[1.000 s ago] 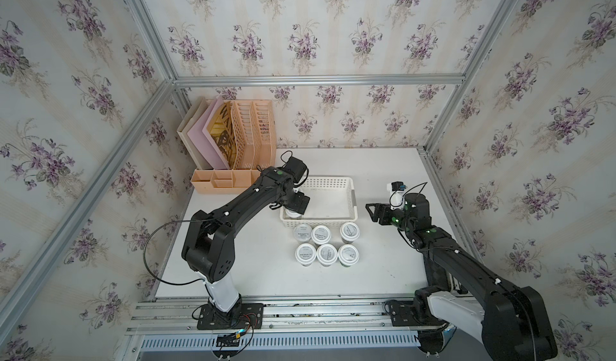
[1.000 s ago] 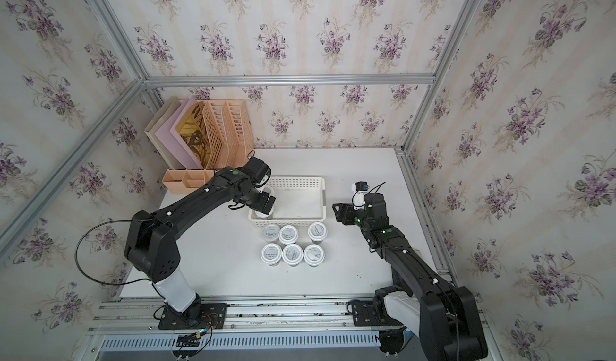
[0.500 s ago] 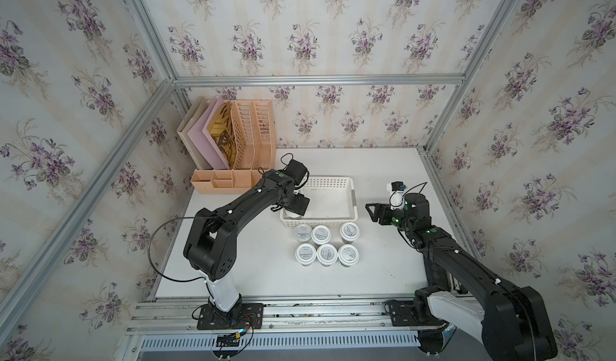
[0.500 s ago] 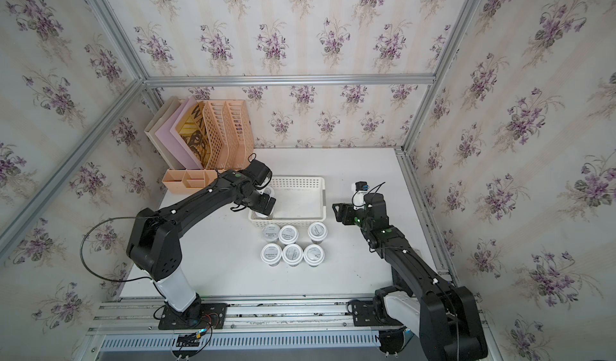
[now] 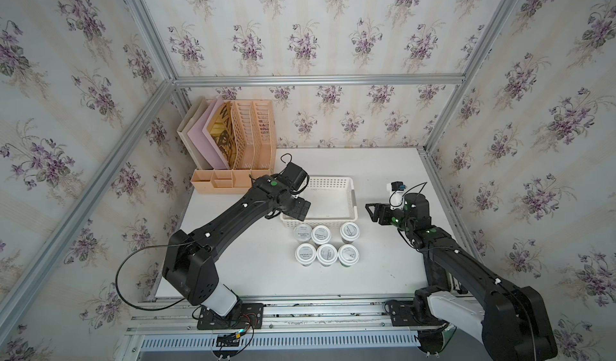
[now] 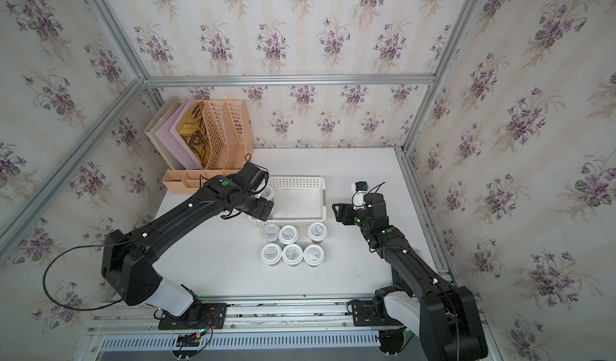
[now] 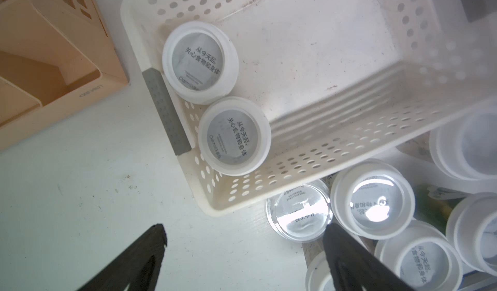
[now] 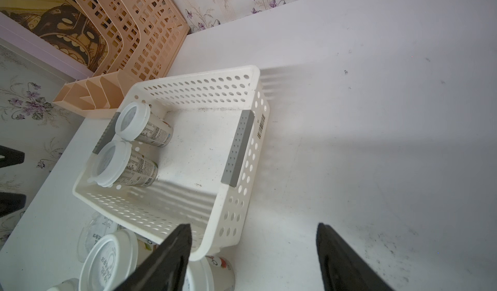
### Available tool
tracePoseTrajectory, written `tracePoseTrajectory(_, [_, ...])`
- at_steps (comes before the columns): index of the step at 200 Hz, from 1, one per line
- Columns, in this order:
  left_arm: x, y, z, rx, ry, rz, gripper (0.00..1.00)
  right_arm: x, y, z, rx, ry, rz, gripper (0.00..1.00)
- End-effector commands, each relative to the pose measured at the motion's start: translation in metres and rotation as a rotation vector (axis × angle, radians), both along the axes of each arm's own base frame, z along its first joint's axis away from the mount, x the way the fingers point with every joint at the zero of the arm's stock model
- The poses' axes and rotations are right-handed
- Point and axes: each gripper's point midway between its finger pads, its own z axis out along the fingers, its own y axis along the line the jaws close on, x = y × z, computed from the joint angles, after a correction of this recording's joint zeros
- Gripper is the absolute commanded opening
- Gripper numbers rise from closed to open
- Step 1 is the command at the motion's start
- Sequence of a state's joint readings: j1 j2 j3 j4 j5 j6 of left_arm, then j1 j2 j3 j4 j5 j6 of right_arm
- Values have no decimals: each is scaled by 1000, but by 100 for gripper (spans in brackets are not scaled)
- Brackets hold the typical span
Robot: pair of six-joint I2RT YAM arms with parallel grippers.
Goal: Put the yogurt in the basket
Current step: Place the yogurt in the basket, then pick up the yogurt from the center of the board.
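Yogurt cups point(image 7: 234, 136) in the basket point(image 7: 322, 152) read "Oarmilk" on grey labels; left gripper point(image 7: 243, 227) and right gripper point(image 8: 252, 227) both gape empty.

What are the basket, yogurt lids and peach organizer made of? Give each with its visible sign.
Basket: likely moulded plastic, white, faintly glossy; thin walls with round punched holes.
Yogurt lids: seemingly translucent white plastic; ridged snap rims, grey printed labels.
Organizer: apparently matte peach plastic; one-piece slatted walls.
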State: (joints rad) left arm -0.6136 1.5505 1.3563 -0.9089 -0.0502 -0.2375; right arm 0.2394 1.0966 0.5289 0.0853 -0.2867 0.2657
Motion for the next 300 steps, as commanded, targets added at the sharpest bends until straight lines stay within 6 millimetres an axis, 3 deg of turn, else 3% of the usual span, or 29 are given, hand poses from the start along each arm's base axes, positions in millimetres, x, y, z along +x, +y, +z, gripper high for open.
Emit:
tracePoseTrajectory(1, [-20,-1,-5,14,40,1,93,4,1,8,8,-26,-1,78])
tracePoseTrajectory(50, [-37,-9,-14,11,64,-16,85,3,1,9,7,-30,-2,78])
tracePoseTrajectory(125, [-46,-28,-42,3,119,-38,83,3,2,9,7,-27,0,78])
tracePoseTrajectory(300, [-46,-32,-70,28,148,-37,81,3,2,8,6,-26,-1,78])
